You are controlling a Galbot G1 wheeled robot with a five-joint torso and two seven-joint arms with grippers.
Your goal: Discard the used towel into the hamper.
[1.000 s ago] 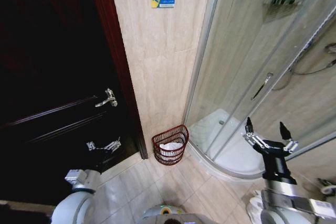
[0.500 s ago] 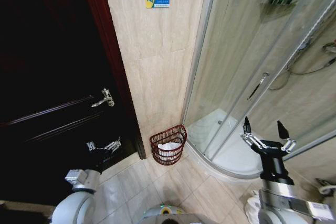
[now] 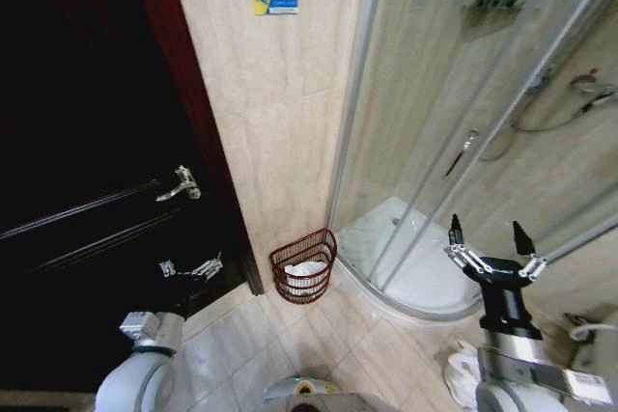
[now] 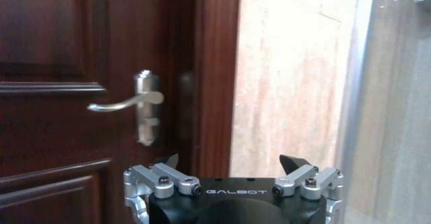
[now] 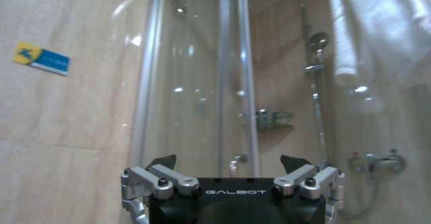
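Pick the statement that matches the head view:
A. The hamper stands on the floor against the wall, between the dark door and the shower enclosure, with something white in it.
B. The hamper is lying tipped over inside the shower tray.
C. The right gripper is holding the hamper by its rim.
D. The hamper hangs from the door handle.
A: the hamper stands upright on the floor tiles at the foot of the wall, between the dark door and the shower enclosure, with something white inside; the right gripper is open and apart from it.

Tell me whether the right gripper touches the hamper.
Apart. In the head view the open right gripper is raised before the shower glass, floor tiles separating it from the hamper.

Camera view shifted rightward, scene leftward.
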